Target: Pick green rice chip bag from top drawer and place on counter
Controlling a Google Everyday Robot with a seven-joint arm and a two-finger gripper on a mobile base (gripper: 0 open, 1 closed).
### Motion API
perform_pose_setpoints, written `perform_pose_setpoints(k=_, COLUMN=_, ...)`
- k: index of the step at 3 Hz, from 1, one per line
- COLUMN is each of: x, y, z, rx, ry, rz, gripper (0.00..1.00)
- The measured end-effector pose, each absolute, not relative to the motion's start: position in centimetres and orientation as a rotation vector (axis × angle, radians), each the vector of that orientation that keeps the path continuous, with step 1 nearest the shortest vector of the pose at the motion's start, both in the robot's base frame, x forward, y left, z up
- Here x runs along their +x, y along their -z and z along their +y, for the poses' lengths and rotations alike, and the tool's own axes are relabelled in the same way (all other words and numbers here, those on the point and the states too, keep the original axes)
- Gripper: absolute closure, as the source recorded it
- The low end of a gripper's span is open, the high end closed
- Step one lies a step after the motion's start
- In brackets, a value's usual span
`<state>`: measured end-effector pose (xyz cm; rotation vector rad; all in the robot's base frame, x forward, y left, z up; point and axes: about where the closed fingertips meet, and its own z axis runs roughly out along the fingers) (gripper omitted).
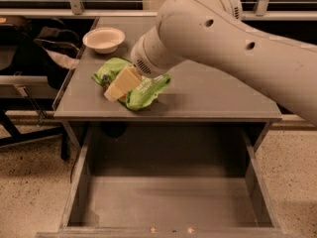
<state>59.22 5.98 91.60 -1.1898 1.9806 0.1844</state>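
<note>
The green rice chip bag [143,89] lies crumpled on the counter [213,95], left of its middle and near the front edge. My gripper [119,86] is at the bag's middle, right on top of it, with the bag's foil showing on both sides of it. My thick white arm [233,43] comes in from the upper right and hides the far right of the counter. The top drawer [168,202] stands pulled wide open below the counter, and nothing lies on its grey bottom.
A white bowl [104,38] stands on the counter's back left corner, just behind the bag. A dark chair or frame [34,58] stands to the left of the counter. The drawer's front wall [168,229] juts out toward me over the speckled floor.
</note>
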Motion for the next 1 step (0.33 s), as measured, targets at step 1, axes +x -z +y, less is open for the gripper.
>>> perform_pose_setpoints(k=1, x=59.22, y=-91.60, z=5.98, rx=-1.190, ry=-0.184, rz=1.981, gripper=0.00)
